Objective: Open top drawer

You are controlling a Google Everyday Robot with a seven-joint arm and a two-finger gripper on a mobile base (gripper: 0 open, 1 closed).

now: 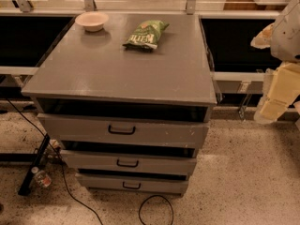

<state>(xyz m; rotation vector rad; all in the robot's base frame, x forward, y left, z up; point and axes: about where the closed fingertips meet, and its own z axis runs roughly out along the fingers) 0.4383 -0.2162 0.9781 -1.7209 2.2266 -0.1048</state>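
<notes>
A grey cabinet (126, 64) stands in the middle of the camera view with three drawers stacked in its front. The top drawer (164, 132) is the widest and tallest, with a small black bar handle (122, 130) at its centre. A dark gap runs between its front and the cabinet top. Two shallower drawers (159, 164) sit below it. My gripper (275, 97) hangs at the right edge, cream and white, well to the right of the cabinet and apart from the handle.
A pale bowl (92, 20) and a green chip bag (146, 33) lie on the cabinet top. On the speckled floor are a bottle (41, 177), a black stand leg (33, 167) and cables (155, 209). A metal rail (234, 77) runs behind.
</notes>
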